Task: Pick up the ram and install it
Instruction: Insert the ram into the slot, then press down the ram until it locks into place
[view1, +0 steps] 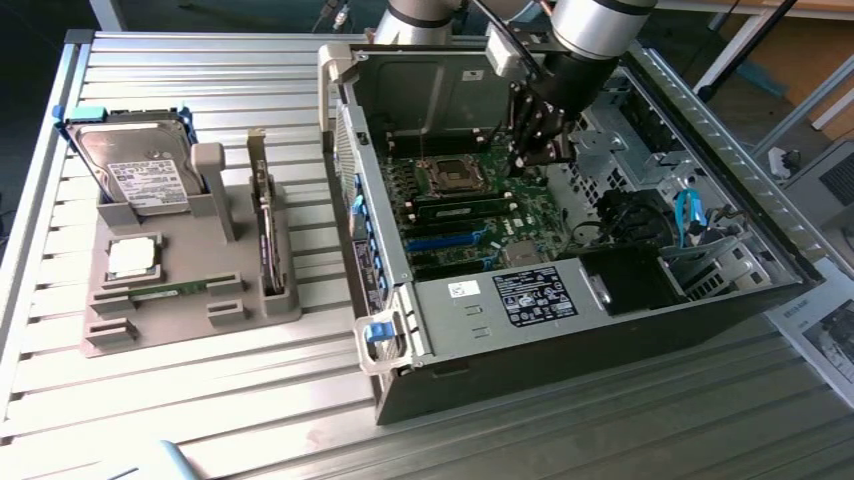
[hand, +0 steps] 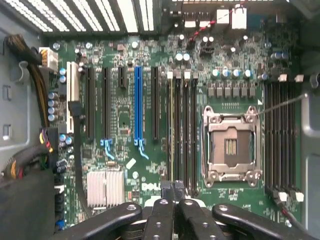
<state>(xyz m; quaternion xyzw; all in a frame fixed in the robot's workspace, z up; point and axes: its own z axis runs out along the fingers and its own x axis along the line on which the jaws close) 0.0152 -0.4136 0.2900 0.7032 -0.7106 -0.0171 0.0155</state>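
The ram (view1: 170, 290) is a narrow green stick lying flat in the grey holder (view1: 114, 330) at the exterior view's left, in front of the square silver chip. My gripper (view1: 541, 152) hangs inside the open computer case, well above the motherboard (view1: 467, 215) and far from the ram. In the wrist view its black fingers (hand: 165, 200) are pressed together, and the gripper (hand: 173, 187) holds nothing. Its tips point at the end of the long memory slots (hand: 183, 127) beside the bare processor socket (hand: 231, 145).
The holder also carries a silver hard drive (view1: 140, 170), a square processor chip (view1: 134, 258) and an upright card (view1: 268, 235). The case walls (view1: 350, 180) ring the motherboard. Cables and a black box (view1: 641, 270) crowd the case's right end. A slatted metal table (view1: 200, 400) lies around.
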